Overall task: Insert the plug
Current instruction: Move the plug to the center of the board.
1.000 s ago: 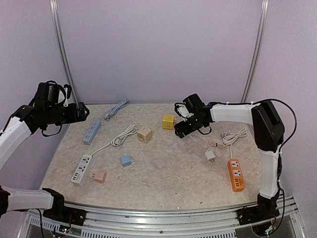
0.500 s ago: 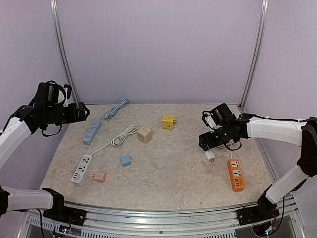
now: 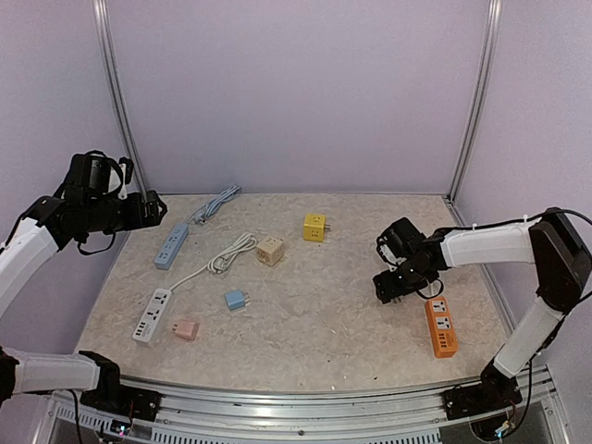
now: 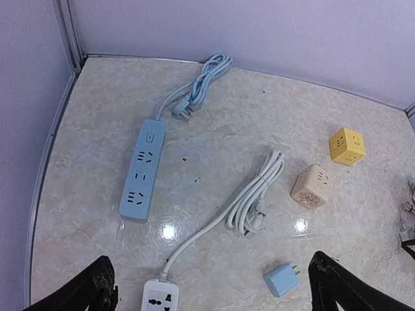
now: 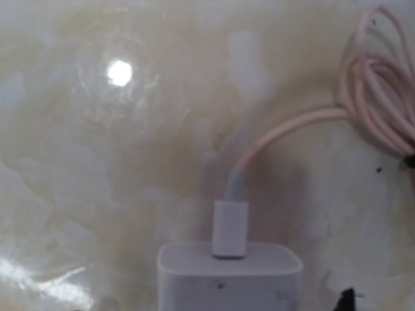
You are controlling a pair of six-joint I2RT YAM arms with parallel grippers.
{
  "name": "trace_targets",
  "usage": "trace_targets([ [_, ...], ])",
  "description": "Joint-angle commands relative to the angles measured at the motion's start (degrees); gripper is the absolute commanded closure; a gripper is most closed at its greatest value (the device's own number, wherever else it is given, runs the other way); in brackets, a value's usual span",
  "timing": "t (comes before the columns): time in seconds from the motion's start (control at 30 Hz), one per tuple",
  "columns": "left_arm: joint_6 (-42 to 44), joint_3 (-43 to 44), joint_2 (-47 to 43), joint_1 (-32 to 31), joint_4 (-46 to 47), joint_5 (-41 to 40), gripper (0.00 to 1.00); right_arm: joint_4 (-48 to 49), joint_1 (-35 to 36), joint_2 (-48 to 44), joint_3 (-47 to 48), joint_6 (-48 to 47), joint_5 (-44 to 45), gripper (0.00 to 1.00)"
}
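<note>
A mottled beige stone-look table (image 3: 324, 324) fills the floor of the lilac-walled cell. The white-shelled left arm (image 3: 23, 250) is raised over the table's left edge. Its left gripper (image 3: 153, 208) is released: in the wrist view its black fingers (image 4: 91, 291) stand wide apart at the bottom corners with nothing between them. The white-shelled right arm (image 3: 486, 245) stretches in low from the right. Its right gripper (image 3: 388, 287) sits down at the table surface, just beside the far end of the orange rectangular power strip (image 3: 441, 326). Those jaws are mostly open; whether they are starting to close cannot be told.

On the left half lie a long blue power strip (image 3: 171, 245) with its coiled blue cord and a white power strip (image 3: 153, 315) with a looped white cord. Near the middle sit a yellow cube socket (image 3: 314, 227) and a beige cube socket (image 3: 270, 251), apart from each other. Closer in are a small blue wall adapter (image 3: 236, 300) and a small pink wall adapter (image 3: 186, 329).

The white square charger plug (image 5: 230, 275) lies flat on the table directly below the right wrist camera. A white connector (image 5: 230, 227) is seated in its upper edge, and a pale pink cable (image 5: 285, 129) curls away from it into a loose coil at the upper right.
</note>
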Motion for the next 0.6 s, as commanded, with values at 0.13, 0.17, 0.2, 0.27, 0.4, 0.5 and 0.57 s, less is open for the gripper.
trace_targets([
  [0.13, 0.3, -0.4, -0.6, -0.2, 0.1, -1.3, 0.01, 4.4, 0.3, 3.5, -2.3, 1.2, -2.4, 0.32],
  [0.17, 0.4, -0.4, -0.7, -0.3, 0.0, -1.4, 0.01, 4.8, 0.3, 3.7, -2.4, 1.3, -2.7, 0.35],
  [0.2, 0.4, -0.4, -0.7, -0.3, 0.0, -1.5, 0.01, 5.1, 0.3, 4.0, -2.4, 1.3, -3.1, 0.39],
  [0.27, 0.4, -0.4, -0.8, -0.3, 0.0, -1.5, 0.01, 5.7, 0.3, 4.2, -2.2, 1.5, -3.4, 0.48],
  [0.4, 0.4, -0.4, -0.8, -0.3, 0.1, -1.7, 0.01, 6.2, 0.5, 5.2, -1.0, 1.4, -4.2, 0.65],
  [0.5, 0.3, -0.3, -0.7, -0.3, -0.1, -1.4, 0.01, 6.7, 1.4, 6.9, 1.9, 1.0, -5.2, 0.66],
  [0.57, 0.4, -0.3, -0.7, -0.3, 0.0, -1.5, 0.01, 7.3, 2.4, 9.3, 5.1, 0.9, -5.6, 0.66],
])
